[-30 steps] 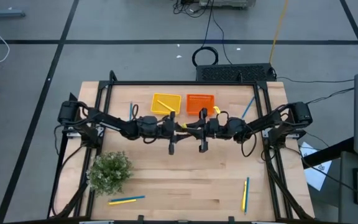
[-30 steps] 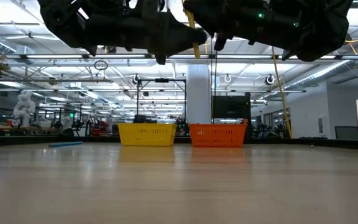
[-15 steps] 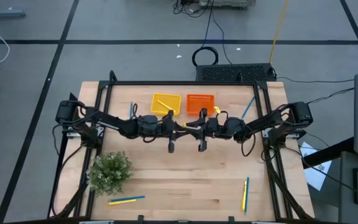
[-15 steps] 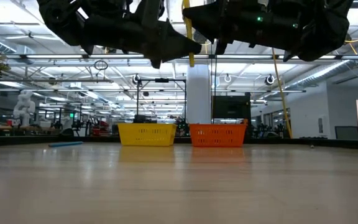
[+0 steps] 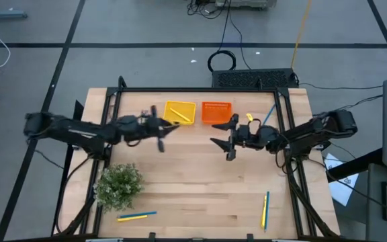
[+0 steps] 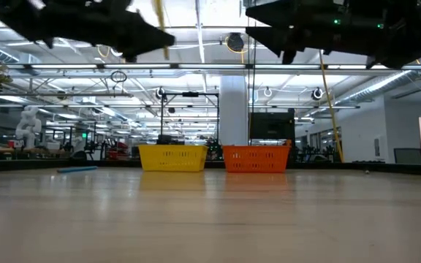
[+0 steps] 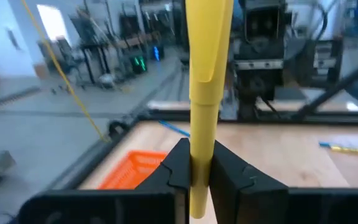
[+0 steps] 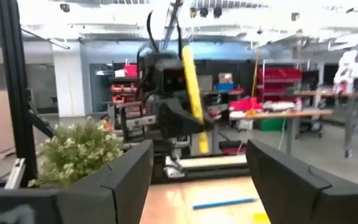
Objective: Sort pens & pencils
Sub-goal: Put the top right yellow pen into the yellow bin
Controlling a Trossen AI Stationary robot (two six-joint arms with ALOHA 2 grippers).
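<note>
Yellow pen (image 7: 205, 93) upright in left tool (image 7: 196, 163), right tool (image 8: 197, 180) agape

Table centre lies open; plant (image 5: 119, 185) blocks the near-left corner.

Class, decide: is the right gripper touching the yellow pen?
Apart. In the right wrist view the right gripper is open and empty, with the yellow pen held farther off by the left gripper.

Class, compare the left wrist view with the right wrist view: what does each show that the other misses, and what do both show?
Only the left wrist view: the square orange plastic tray.

Only the right wrist view: the bushy green plant.

Both: the thin yellow pen, upright and clamped in the left gripper, above the wooden table.
</note>
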